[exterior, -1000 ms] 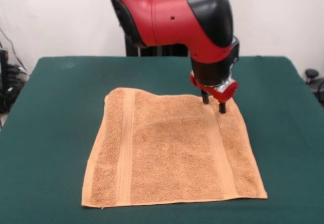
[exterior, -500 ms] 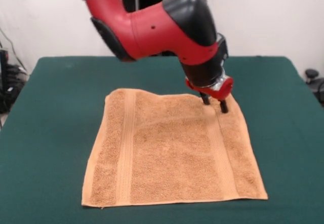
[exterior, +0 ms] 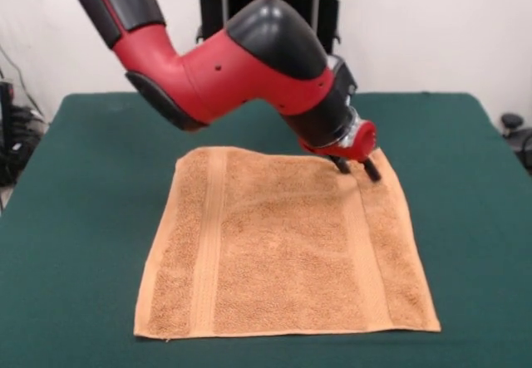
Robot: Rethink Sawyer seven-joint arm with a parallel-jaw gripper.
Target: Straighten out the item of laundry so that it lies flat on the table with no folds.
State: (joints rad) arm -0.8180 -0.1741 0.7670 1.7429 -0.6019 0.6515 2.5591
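orange-tan towel (exterior: 283, 252) with woven bands, dark green table (exterior: 83, 185), red-black arm (exterior: 241, 61)

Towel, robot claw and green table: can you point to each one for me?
towel (exterior: 283, 252), front view, middle of its orange-tan cloth.
gripper (exterior: 357, 169), front view, between its two black fingertips.
table (exterior: 83, 218), front view, bare green cloth beside the towel.

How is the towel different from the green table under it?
The towel is orange-tan, small and looped in texture, with woven bands; the table is dark green, smooth-looking and far larger. The end effector is at the towel's far corner, not on bare table. Both lie flat.
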